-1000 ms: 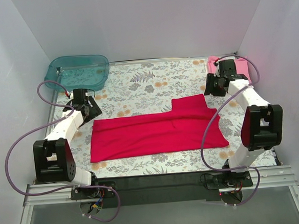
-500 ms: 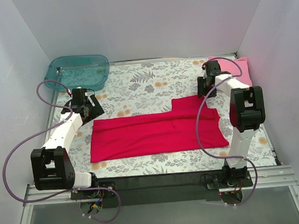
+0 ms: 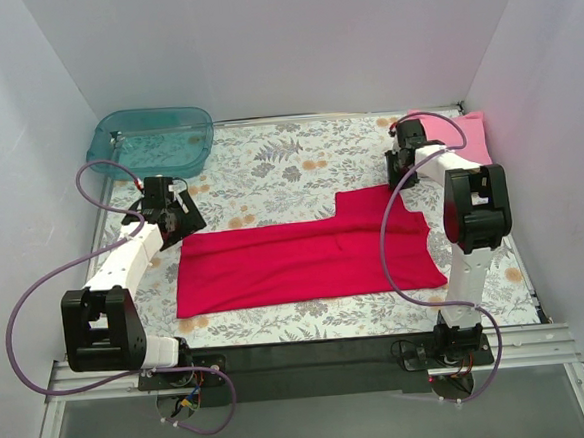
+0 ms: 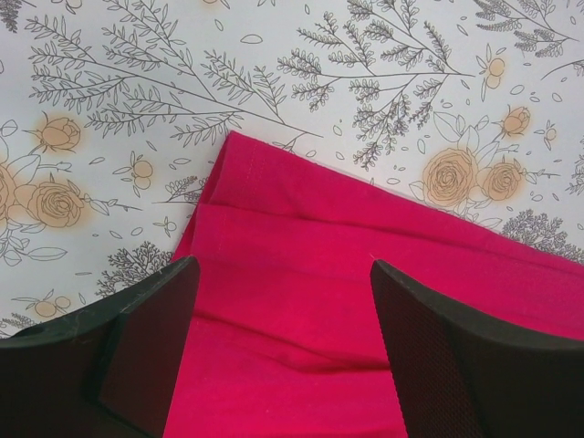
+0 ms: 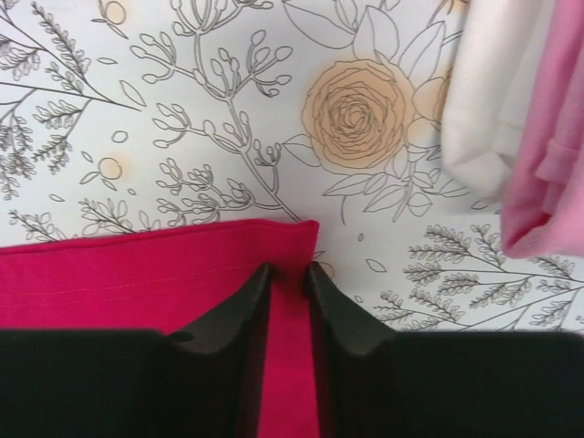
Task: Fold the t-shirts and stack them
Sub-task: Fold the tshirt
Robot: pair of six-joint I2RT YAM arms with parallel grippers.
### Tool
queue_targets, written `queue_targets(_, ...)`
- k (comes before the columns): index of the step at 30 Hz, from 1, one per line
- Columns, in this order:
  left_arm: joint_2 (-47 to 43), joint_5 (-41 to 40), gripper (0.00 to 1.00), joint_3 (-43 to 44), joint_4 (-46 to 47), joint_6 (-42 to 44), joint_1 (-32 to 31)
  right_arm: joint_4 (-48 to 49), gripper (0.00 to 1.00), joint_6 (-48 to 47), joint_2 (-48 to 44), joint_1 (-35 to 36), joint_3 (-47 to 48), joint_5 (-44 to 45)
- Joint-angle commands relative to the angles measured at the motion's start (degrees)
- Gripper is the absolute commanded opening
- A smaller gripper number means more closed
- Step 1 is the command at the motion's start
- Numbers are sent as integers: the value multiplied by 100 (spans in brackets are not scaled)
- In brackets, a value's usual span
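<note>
The red t-shirt (image 3: 305, 258) lies folded into a long band across the middle of the table, with one part sticking out at the back right. My left gripper (image 3: 182, 223) is open over its back left corner; in the left wrist view the wide-apart fingers (image 4: 137, 351) straddle the red cloth (image 4: 301, 301). My right gripper (image 3: 398, 178) is at the back right corner; in the right wrist view (image 5: 289, 274) its jaws are pinched on a strip of the red edge (image 5: 137, 274). The pink t-shirt (image 3: 458, 132) lies folded flat at the back right (image 5: 547, 137).
A teal plastic tub (image 3: 151, 141) stands at the back left corner. The floral tablecloth (image 3: 289, 169) covers the table. White walls close in on the left, back and right. A pale fold (image 5: 488, 91) of cloth lies beside the pink shirt.
My right gripper has moved from beside the pink shirt down to the red shirt's back right corner and closed on it. My left gripper has shifted a little toward the red shirt's left corner.
</note>
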Motion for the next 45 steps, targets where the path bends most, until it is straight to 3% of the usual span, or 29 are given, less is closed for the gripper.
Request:
queue_targets(1,-91,63,70,-30,80,71,-31,20,23,-126,175,70,28,-21)
queue_targets(5,-117,134,63,-21,89,71,-31,-42,5,-196,62,96,45,-3)
queue_targets(7,-126,134,61,-30,90,88,-31,-112,1,-231,-44,105,80,5)
queue_targets(14,-249,125,61,5,19,45,-31,-481,1,-179,-1158,211,-358,-346)
queue_targets(22,-478,389,67,-285,-183,-263,-49,-938,1,-47,-2986,360,-1826,-1259)
queue_targets(28,-574,328,70,-285,-192,-465,-49,-1281,1,120,-3857,378,-2879,-2331)
queue_targets(35,-505,300,70,-153,-306,-694,-49,-1615,1,94,-4553,395,-3838,-3544)
queue_targets(45,-215,248,70,-74,-192,-773,-49,-2361,2,305,-5036,387,-4498,-3581)
